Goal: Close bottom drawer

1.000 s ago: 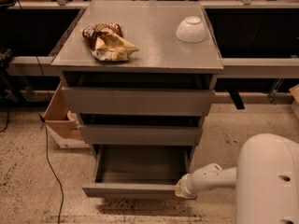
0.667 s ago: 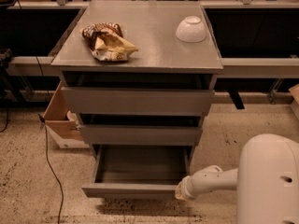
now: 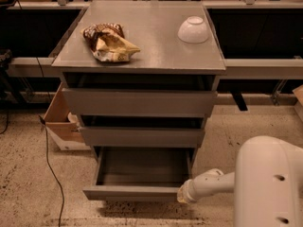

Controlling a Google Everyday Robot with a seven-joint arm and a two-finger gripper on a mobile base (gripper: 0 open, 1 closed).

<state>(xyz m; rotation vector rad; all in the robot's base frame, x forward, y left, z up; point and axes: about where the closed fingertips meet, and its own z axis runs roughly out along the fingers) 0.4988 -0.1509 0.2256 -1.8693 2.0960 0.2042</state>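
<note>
On the grey counter lie a crumpled snack bag at the left and a white bowl at the right, well apart; a cardboard box sits on the floor just left of the drawers, a dark cable near it; the bottom drawer stands pulled out; the white arm reaches in low from the right, its pincer at the drawer front's right end, seemingly touching; whether released or clenched I cannot tell.
</note>
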